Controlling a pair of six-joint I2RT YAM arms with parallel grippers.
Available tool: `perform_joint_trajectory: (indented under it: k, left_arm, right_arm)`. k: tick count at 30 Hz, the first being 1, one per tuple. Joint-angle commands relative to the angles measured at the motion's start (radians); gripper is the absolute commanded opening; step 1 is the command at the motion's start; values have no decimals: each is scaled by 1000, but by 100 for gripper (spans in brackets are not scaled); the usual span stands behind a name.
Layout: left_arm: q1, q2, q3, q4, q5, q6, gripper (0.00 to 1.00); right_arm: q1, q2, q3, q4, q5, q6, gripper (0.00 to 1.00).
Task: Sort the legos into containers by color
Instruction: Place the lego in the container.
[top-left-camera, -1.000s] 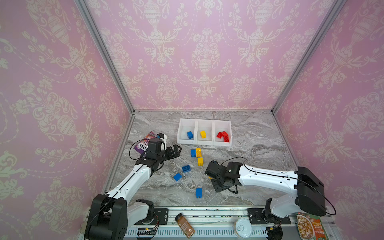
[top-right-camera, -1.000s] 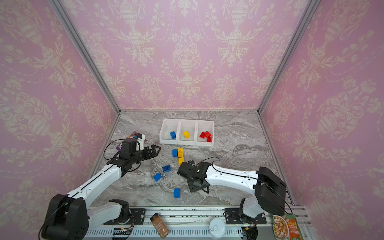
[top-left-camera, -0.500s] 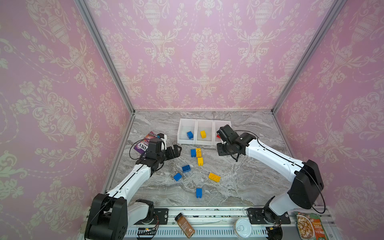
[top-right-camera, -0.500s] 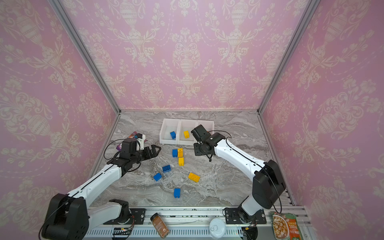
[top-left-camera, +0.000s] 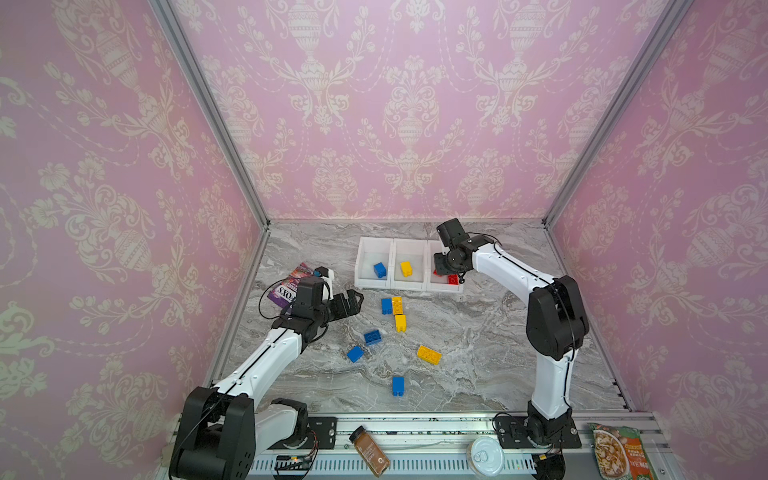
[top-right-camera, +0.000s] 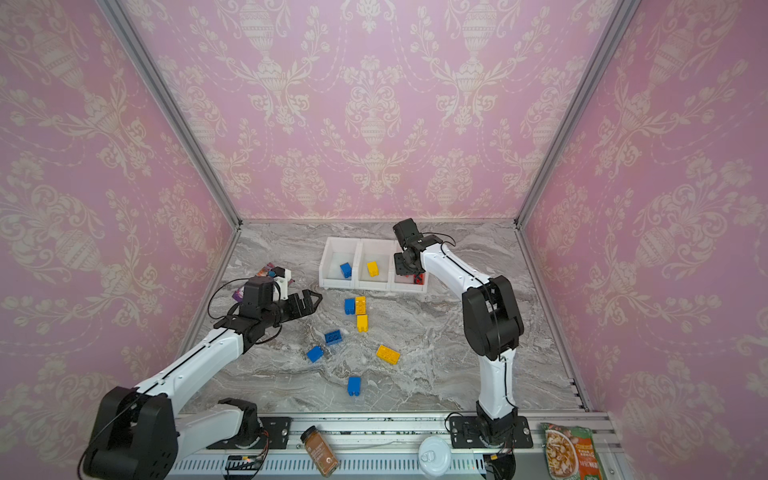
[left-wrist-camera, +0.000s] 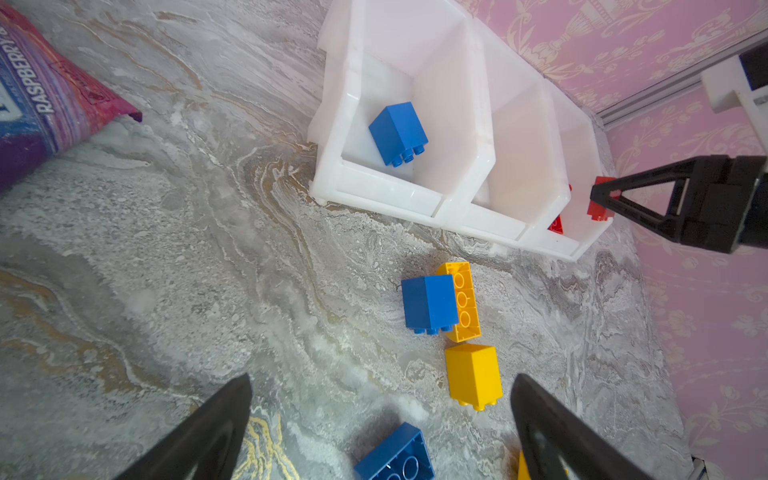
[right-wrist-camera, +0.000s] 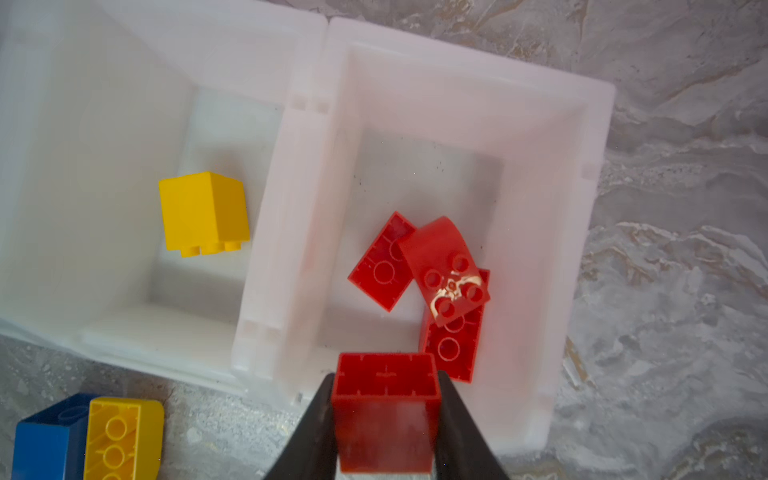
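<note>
- Red brick sits pinched between the jaws of your right gripper, hanging over the red bin close to its front wall. Three red bricks lie inside.
- Step in hand, as I judge it: the drop. Carry the brick a little further in over the bin floor, then spread the jaws. Let go here and it may clip the wall.
- Your left gripper is spread wide and empty, hovering low over the worktop beside the loose bricks.
- After the drop, four blue and three yellow remain on the worktop. A blue brick touches a yellow brick, so that pair calls for a careful approach.
- The right wrist view best shows the grip and the red pile; in both top views the arm hides most of that bin.
- The left wrist view shows the blue brick lying on its side, studs sideways.
- Only the top views show every loose brick at once.
</note>
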Motion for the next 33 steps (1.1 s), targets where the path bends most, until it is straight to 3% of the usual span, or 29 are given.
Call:
perform_joint_trajectory:
  k: [1, 11, 19, 27, 33]
  left_arm:
    - [4, -12, -11, 1, 10, -10, 99]
    - [4, -2, -5, 0, 9, -11, 99]
    - [4, -11, -6, -13, 1, -6, 99]
    - [-10, -20, -4, -31, -17, -1, 99]
    - [-89, -23, 52, -151, -101, 53, 99]
  right_arm:
    - [-9, 57, 104, -17, -24, -35, 31]
    - [-38, 207, 305, -117, -24, -37, 33]
    - [-49, 167, 240, -74, -39, -20, 60]
    - [-44, 65, 150, -50, -95, -18, 65]
    - [-4, -22, 72, -64, -114, -24, 74]
